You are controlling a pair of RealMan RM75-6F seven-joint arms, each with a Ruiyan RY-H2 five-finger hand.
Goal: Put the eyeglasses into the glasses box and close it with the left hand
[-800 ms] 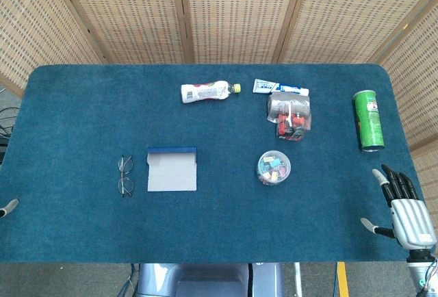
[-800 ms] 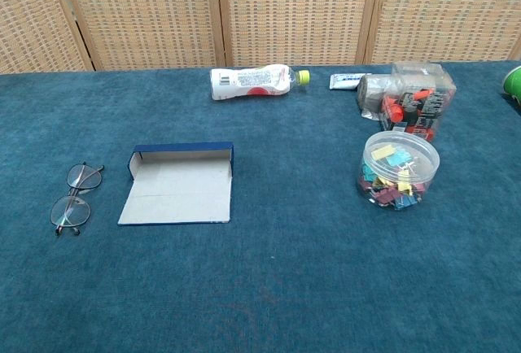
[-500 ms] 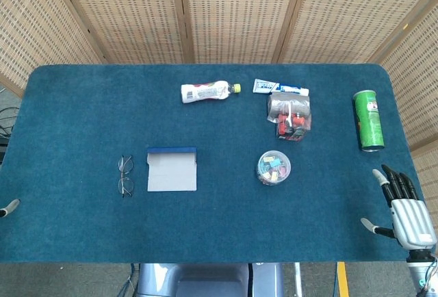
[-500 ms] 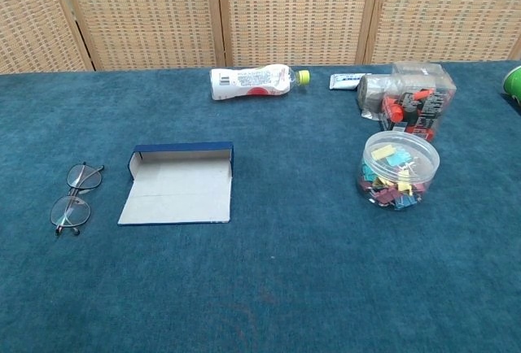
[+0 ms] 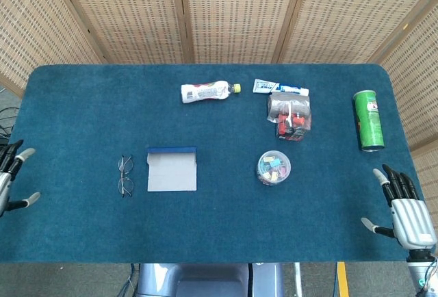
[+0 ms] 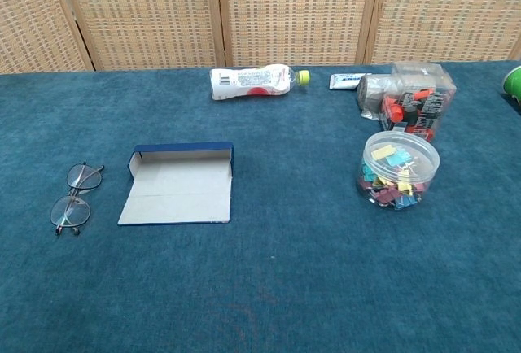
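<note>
Thin wire-rimmed eyeglasses lie flat on the blue table, just left of the glasses box. The box is blue outside and grey inside, and it lies with its lid folded flat toward me. My left hand shows at the far left table edge in the head view, fingers spread, holding nothing, well left of the glasses. My right hand rests near the front right corner, fingers spread and empty. Neither hand shows in the chest view.
A lying bottle, a toothpaste tube and a clear pack of red items sit at the back. A round tub of colourful clips stands right of the box. A green can lies at the right.
My left hand has moved further into the head view at the left edge, from a fingertip to spread fingers. The right hand and all objects stay put.
</note>
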